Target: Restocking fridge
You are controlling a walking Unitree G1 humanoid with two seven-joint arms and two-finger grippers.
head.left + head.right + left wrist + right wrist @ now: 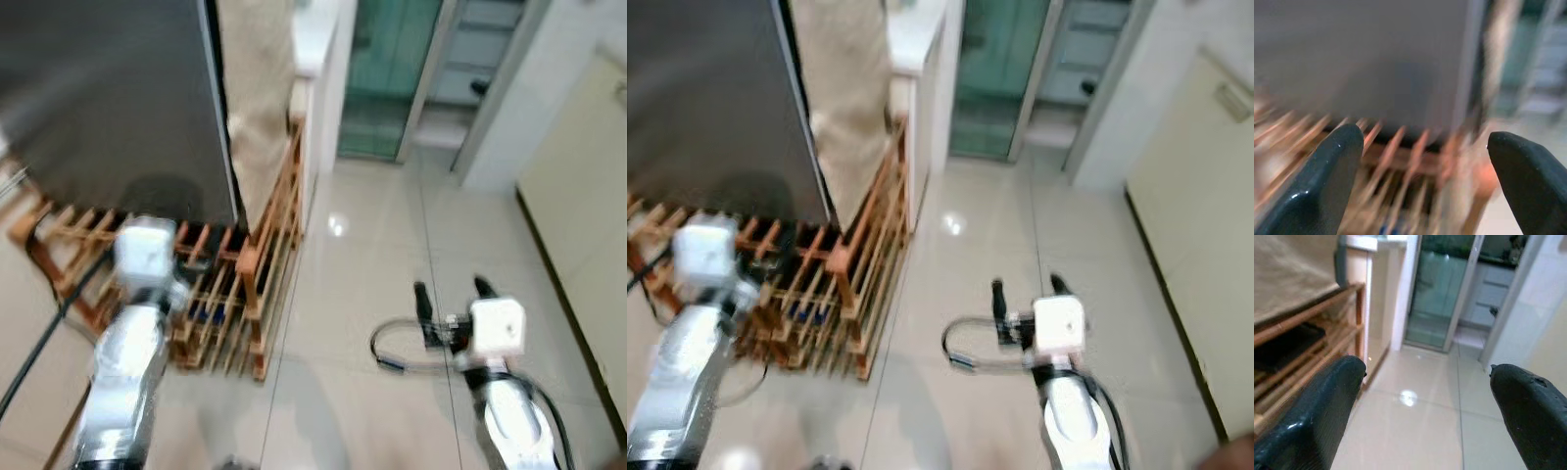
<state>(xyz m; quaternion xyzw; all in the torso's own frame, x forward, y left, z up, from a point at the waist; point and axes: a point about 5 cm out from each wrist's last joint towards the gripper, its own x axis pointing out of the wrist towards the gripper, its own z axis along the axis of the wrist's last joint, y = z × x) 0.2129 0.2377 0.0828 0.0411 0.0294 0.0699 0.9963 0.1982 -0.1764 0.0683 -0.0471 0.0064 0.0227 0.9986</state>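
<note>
Two pincers are raised in front of the robot, both with fingers spread wide and nothing between them. The left pincer [1422, 171] points at the dark grey fridge [108, 88], whose closed front panel rises just ahead of it; the head views are blurred, and the wrist view is smeared too, so finer detail of the fridge cannot be made out. At the foot of the fridge stands a low wooden slatted rack [235, 294], and the left arm reaches over the rack's near edge, its fingers apart from the fridge face. A beige cloth [257, 108] hangs beside the fridge's right edge, above the rack's far corner. The right pincer [453, 294] hovers over the glossy tiled floor [353, 284], well apart from the fridge and the rack, aimed toward a green glass door [1437, 289] further off. A loop of black cable [392, 345] curls beside the right wrist.
</note>
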